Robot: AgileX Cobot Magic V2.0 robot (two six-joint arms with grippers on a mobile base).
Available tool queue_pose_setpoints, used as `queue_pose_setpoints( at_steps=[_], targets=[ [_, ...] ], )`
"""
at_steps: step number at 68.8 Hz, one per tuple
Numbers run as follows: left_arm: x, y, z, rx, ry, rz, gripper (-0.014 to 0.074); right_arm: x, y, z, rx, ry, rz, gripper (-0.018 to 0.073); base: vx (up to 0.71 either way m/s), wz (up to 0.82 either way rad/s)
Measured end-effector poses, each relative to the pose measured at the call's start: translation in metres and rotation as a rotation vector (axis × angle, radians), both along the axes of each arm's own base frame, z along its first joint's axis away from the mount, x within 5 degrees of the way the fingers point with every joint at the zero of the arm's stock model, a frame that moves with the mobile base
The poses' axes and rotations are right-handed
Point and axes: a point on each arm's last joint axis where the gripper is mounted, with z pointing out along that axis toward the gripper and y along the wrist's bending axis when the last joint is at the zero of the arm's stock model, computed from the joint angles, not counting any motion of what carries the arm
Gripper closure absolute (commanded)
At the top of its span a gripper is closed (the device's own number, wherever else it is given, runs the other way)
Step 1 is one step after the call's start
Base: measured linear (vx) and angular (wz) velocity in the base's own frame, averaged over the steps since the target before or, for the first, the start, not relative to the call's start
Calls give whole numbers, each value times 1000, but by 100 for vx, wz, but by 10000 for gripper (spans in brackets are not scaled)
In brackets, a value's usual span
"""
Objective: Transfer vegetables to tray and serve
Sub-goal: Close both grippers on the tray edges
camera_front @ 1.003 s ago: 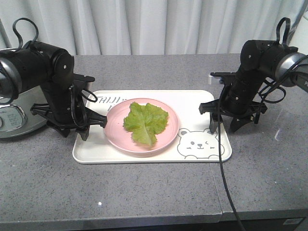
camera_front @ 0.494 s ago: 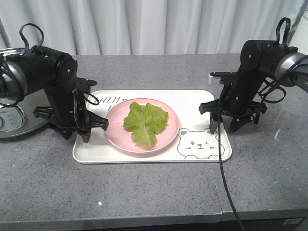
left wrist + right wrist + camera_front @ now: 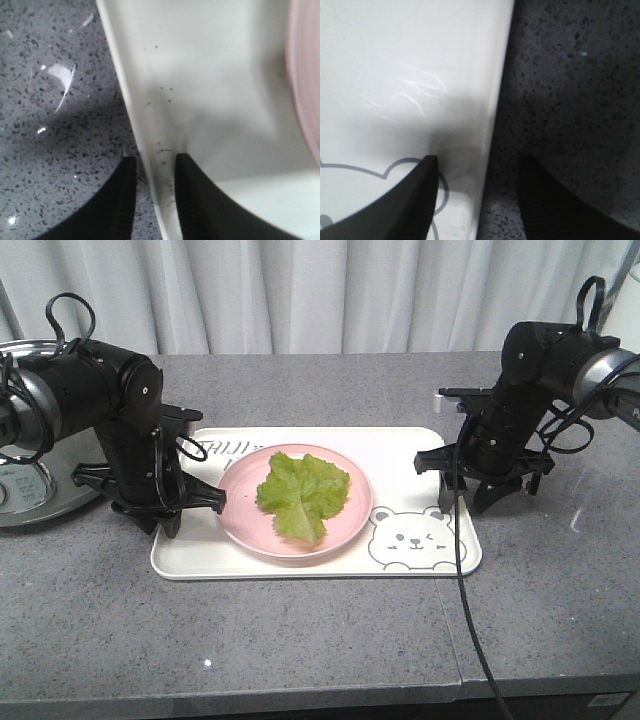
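Counter (image 3: 300,640), nearest: grey speckled stone.

Next back, tray (image 3: 400,445) lies flat on it, with the bear (image 3: 410,537) at the tray's 5 o'clock corner. Plate (image 3: 240,525) sits on the tray, left of centre. Lettuce (image 3: 300,490) lies on the plate, so the leaf is already aboard.

Left gripper (image 3: 156,159), at the tray's 9 o'clock: fingers straddle the rim closely, and a sliver of counter shows beside the outer one. Clamped or not, cannot tell.

Right gripper (image 3: 479,159), at 3 o'clock: spread wide across the rim, one finger over the tray and one over the counter, gripping nothing.

Judgement: the step in hand is taking hold for a two-arm lift. Pinch both rims firmly before raising. Lift together and level, else the plate may slide.

Farthest: curtain (image 3: 300,290).

Count: 1 lettuce, 1 plate, 1 tray, 1 bear, 2 grippers.
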Motion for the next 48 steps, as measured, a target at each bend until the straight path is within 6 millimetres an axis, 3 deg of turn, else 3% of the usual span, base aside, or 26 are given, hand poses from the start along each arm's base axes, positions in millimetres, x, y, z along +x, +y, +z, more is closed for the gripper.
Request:
queue_pose_setpoints(
  at_steps=[12, 29, 48],
  targets=[
    [0, 1, 0, 3, -1, 0, 605, 1, 3, 0, 44, -6, 20, 419, 0, 0],
    [1, 4, 0, 2, -2, 17, 604, 2, 0, -2, 47, -5, 33, 571, 0, 0],
    [1, 4, 0, -5, 4, -2, 604, 2, -1, -2, 58, -3, 22, 569, 0, 0]
  ],
)
